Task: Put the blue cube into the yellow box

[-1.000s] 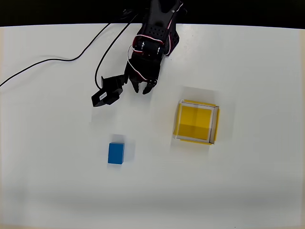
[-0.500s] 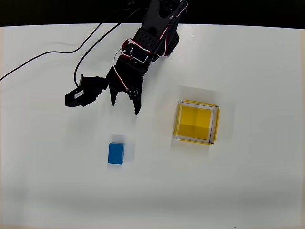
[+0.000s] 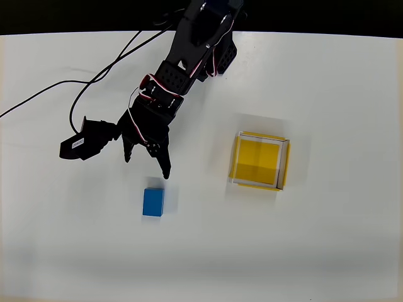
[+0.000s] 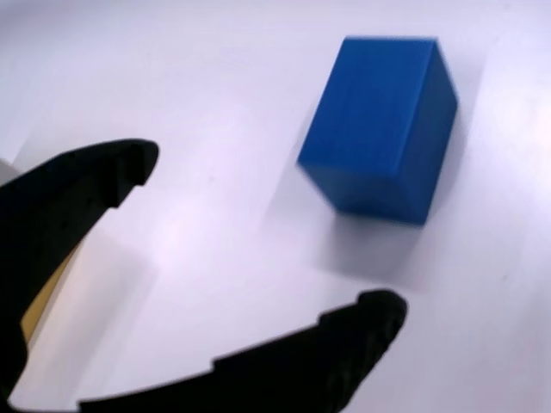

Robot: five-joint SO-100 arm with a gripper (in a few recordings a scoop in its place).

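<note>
The blue cube lies on the white table, left of centre in the overhead view. In the wrist view the blue cube sits upper right, just beyond the fingertips. My black gripper hangs open a little above and left of the cube in the overhead view, not touching it. In the wrist view the gripper shows two spread fingers with nothing between them. The yellow box stands empty to the right, well apart from the cube.
A black cable runs across the table's upper left to the arm. The wrist camera block sticks out to the left of the gripper. The table's far edge meets a dark background.
The arm has swung down and to the left across the table, bringing the gripper from near the base to just above the blue cube. The fingers have spread wider. Cube and box are unmoved.
</note>
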